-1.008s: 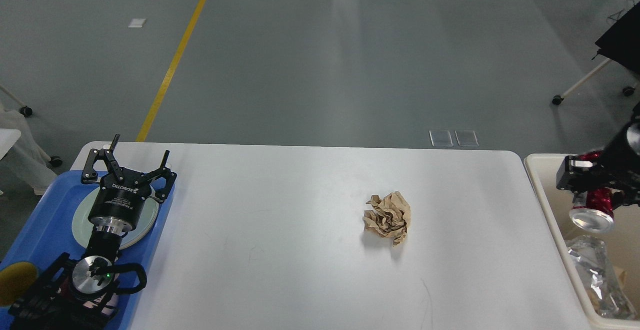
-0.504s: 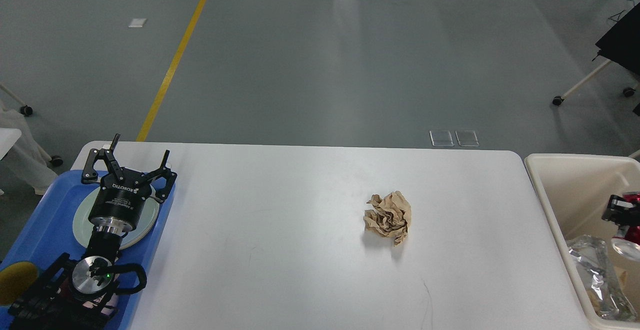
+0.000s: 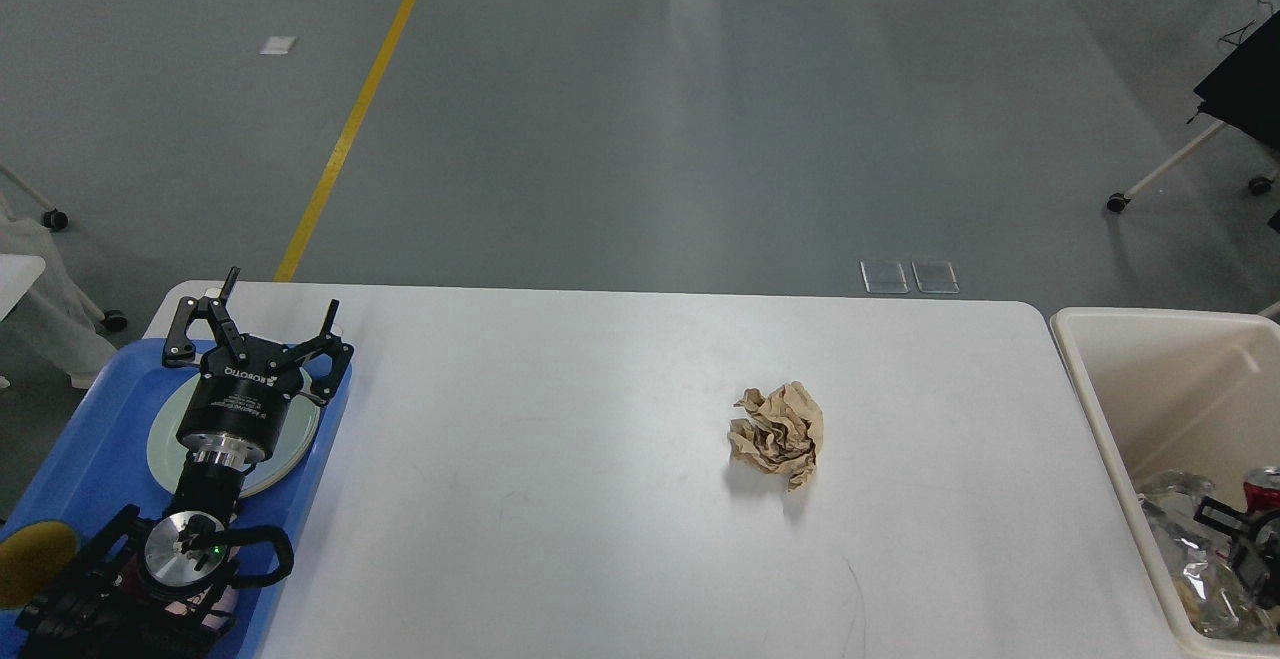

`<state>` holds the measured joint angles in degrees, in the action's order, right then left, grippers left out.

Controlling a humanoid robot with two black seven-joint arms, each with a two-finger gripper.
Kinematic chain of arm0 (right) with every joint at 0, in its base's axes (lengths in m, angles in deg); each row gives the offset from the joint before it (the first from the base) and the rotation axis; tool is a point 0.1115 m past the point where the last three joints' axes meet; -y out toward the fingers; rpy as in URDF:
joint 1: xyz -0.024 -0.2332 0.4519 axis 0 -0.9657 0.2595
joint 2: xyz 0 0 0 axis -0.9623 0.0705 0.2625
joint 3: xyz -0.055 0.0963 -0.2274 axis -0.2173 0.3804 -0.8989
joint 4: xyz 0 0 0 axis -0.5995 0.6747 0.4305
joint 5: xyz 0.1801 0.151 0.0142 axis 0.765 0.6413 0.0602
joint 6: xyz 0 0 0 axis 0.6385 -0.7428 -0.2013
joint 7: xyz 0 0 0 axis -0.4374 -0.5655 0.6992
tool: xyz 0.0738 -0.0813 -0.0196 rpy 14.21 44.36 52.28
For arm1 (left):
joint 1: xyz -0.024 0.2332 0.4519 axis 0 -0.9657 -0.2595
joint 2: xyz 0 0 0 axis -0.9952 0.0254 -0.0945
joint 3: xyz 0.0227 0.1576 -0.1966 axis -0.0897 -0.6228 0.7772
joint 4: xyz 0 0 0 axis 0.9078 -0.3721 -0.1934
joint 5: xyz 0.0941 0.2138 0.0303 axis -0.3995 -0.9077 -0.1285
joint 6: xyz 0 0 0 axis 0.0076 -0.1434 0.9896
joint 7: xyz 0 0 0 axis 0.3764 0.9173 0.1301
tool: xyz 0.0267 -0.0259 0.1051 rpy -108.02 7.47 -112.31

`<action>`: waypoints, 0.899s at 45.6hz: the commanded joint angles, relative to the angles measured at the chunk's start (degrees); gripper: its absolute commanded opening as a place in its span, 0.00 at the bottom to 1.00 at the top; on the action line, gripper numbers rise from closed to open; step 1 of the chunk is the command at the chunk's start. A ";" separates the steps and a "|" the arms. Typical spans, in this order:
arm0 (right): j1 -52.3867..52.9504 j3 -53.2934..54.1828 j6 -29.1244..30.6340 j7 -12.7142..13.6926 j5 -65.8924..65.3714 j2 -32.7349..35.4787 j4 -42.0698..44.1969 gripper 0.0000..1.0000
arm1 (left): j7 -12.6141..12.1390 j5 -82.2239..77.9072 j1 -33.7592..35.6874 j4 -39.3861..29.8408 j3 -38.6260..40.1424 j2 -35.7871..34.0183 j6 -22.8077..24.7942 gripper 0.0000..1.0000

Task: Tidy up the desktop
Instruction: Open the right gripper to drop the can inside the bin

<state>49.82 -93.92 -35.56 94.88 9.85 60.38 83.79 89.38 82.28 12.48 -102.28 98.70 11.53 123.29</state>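
Both grippers sit at opposite edges of the scene; the left gripper (image 3: 262, 324) hangs over the blue tray (image 3: 95, 419) with its two fingers spread wide apart and nothing between them, while the right gripper (image 3: 1240, 529) is low inside the cream bin (image 3: 1100, 409), only partly in view and dark, so I cannot tell how its fingers stand. The desktop (image 3: 560, 499) fills the middle of the view, white and broad, reaching from the tray on the left to the bin just beside its right end; on the tray lies a pale round plate (image 3: 300, 439) under the left wrist, and a yellow round object (image 3: 30, 564) shows at the near corner; in the bin lie crinkled silver foil wrapping (image 3: 1180, 539) and a red can (image 3: 1262, 487) right at the right gripper. One item is left on the bare top: a crumpled brown paper ball (image 3: 777, 434), right of centre, well apart from both arms. My judgement: the step in hand is dropping the can into the bin; next comes lifting the right arm clear, then closing gently on the soft, light ball and carrying it to the bin. Readable writing: white "ROBOTIQ" lettering on the left gripper's body, seen upside down; nothing else is legible.
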 commanded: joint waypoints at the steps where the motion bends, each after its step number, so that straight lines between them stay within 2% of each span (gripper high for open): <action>1: -1.09 -0.06 -1.07 0.53 -0.15 -0.52 0.11 0.00 | 0.00 0.00 0.01 0.00 0.00 0.00 -0.01 0.97; 12: -2.40 -0.24 -0.98 0.61 -0.86 -1.49 -0.06 0.00 | 0.09 0.00 0.01 0.00 0.00 0.00 -0.01 0.97; 13: -2.40 -0.33 -0.98 0.53 -0.77 -1.49 0.02 0.14 | 0.00 0.00 0.01 0.00 0.00 0.00 -0.01 0.97; 16: -2.32 -0.24 -1.85 0.26 -0.59 -1.23 0.20 0.83 | 0.00 0.00 0.01 0.00 0.00 0.00 -0.01 0.97; 17: -2.32 -0.33 -2.47 0.18 -0.59 -1.31 0.20 0.99 | 0.09 0.00 0.01 0.00 0.00 0.00 -0.01 0.97; 36: -1.53 -0.15 -2.91 0.53 -0.68 -2.01 -0.94 1.00 | 0.00 0.00 0.01 0.00 0.00 0.00 -0.01 0.97; 41: 0.66 -0.15 -1.34 0.61 -0.77 -1.31 -2.17 1.00 | 0.00 0.00 0.01 0.00 0.00 0.00 -0.01 0.97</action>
<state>48.41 -94.07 -38.36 95.43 9.17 58.37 82.82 89.41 82.29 12.50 -102.28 98.70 11.52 123.29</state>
